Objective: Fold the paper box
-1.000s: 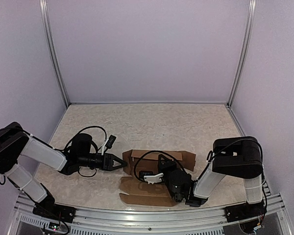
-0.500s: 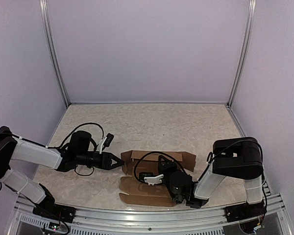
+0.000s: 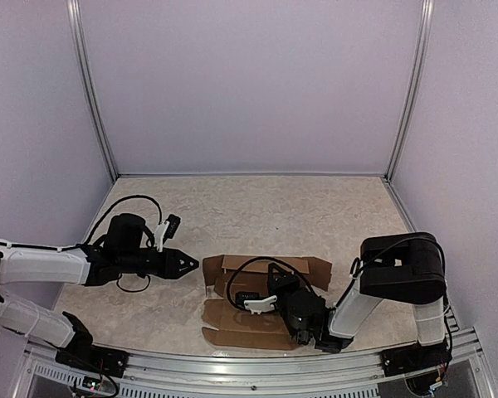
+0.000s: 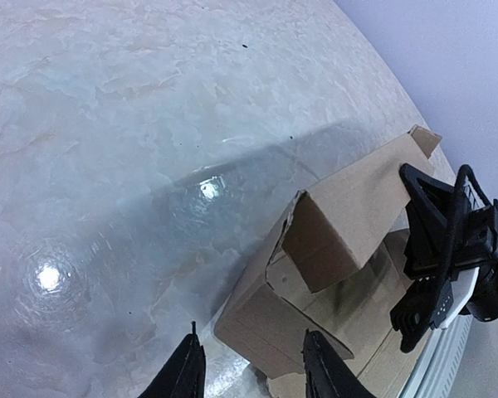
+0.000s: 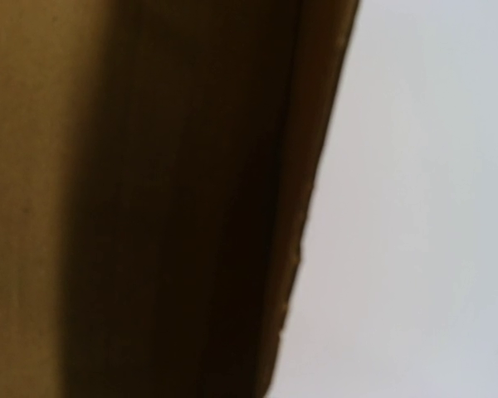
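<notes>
Leftward we pull our left gripper point(image 3: 192, 264), fingers spread, off the paper box point(image 3: 232, 325); our right gripper point(image 3: 295, 319), pressed together, stays on it.

I count one paper box point(image 3: 236, 325), brown cardboard, on one table point(image 3: 257, 207). Two robot arms: the left arm point(image 3: 41, 264) and the right arm point(image 3: 398, 278). Two metal posts at the far corners: the left post point(image 3: 92, 91) and the right post point(image 3: 408, 91).
</notes>
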### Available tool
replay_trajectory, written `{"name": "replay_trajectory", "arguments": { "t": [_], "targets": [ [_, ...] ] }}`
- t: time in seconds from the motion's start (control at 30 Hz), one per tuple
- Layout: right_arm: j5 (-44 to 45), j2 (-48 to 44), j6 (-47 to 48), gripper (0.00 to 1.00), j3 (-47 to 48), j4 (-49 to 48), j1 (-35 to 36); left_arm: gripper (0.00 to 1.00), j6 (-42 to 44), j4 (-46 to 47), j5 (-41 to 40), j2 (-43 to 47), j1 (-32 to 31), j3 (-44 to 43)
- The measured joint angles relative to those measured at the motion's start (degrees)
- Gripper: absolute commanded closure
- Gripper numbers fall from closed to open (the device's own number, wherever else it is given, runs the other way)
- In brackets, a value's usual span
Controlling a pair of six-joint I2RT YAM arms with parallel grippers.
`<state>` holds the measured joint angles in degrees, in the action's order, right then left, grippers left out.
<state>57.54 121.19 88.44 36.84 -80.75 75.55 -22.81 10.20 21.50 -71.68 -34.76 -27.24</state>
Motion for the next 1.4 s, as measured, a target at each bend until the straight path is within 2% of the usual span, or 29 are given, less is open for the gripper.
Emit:
{"name": "replay_trajectory", "arguments": {
  "t": [0.13,0.3,0.4,0.5,0.73,1.4],
  "targets": [
    [0.00,0.00,0.02,1.00,-0.07,-0.09,0.04,0.60,-0.31,2.32,-0.39,0.04,1.11,1.33],
    [0.02,0.00,0.02,1.00,-0.17,-0.20,0.11,0.72,-2.29,7.48,-0.33,-2.58,4.39,1.88],
    [0.17,0.00,0.02,1.00,-0.17,-0.22,0.22,0.81,-3.67,9.33,-0.35,-6.78,5.40,1.31],
    [0.26,0.00,0.02,1.00,-0.15,-0.22,0.28,0.85,-4.59,9.60,-0.13,-11.69,5.38,-0.61],
    [0.44,0.00,0.02,1.00,-0.15,-0.24,0.37,0.86,-5.75,9.99,0.66,-16.90,3.80,-4.02],
    [1.09,0.11,-0.02,1.00,-0.15,-0.33,0.70,0.87,-8.11,8.52,-2.54,-13.03,-5.62,-2.95]
  ]
}}
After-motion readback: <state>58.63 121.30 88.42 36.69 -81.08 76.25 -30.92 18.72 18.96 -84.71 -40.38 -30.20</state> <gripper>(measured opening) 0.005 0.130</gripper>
